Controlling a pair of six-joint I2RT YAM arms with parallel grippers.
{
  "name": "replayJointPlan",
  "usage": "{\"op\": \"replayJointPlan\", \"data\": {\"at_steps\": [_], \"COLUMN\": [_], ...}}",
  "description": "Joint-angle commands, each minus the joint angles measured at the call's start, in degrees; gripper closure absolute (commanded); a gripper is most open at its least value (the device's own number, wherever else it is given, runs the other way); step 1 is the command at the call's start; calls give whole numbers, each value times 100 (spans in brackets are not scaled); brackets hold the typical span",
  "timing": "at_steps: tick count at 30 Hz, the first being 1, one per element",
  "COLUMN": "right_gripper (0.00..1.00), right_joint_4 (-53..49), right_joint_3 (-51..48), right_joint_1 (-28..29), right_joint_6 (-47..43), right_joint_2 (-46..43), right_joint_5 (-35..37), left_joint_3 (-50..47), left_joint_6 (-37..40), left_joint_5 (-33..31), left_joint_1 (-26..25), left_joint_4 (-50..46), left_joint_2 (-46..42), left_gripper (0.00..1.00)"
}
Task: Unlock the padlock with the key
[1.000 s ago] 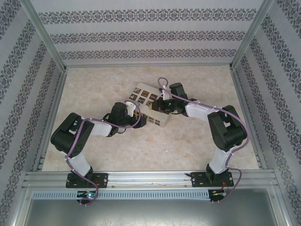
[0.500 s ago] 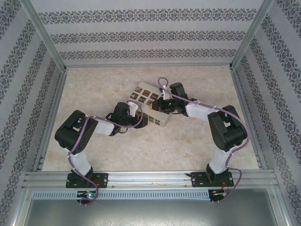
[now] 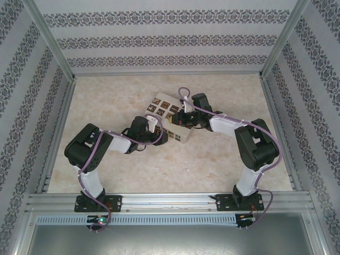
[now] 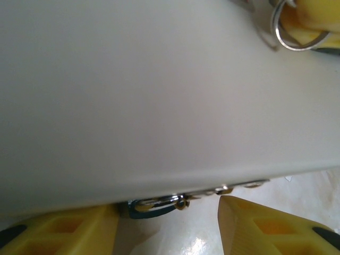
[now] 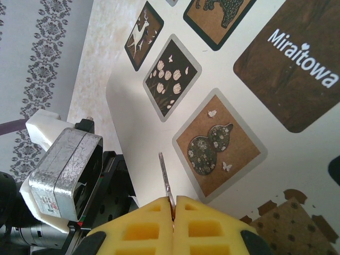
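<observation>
At mid-frame from above, box point(image 3: 169, 118) sits with bare table point(image 3: 175, 164) all round. Left gripper point(image 4: 169, 208) spread, flanking padlock point(image 4: 149, 205) at the box's lower edge; right gripper point(image 5: 173, 201) pressed together, pinching key point(image 5: 164, 172).

We see the key point(image 5: 165, 175) as a thin blade of dull grey metal between the matt yellow plastic fingers point(image 5: 212, 231) of the right gripper point(image 5: 173, 202). The white box point(image 5: 127, 127) looks like smooth matt card. The padlock point(image 4: 153, 206) glints with bright metal on a blue body, and the table point(image 3: 212, 159) has a glossy, stone-like sheen.
</observation>
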Motion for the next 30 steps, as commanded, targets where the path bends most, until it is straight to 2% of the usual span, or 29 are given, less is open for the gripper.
{"op": "replayJointPlan", "data": {"at_steps": [1,13,30], "right_gripper": [100,100,100], "right_joint_4": [-450,-472,-702], "right_joint_3": [-86,-89,138], "right_joint_1": [-12,-4,5], "right_joint_6": [-100,-99,-73], "right_joint_2": [216,207,19], "right_joint_5": [84,76,-50], "left_joint_3": [102,126,338], "left_joint_6": [-171,-413,-299], "left_joint_5": [-229,-667,-678], "left_joint_1": [-90,-154,-218], "left_joint_4": [484,600,319], "left_joint_2": [65,128,149], "left_gripper": [49,54,64]}}
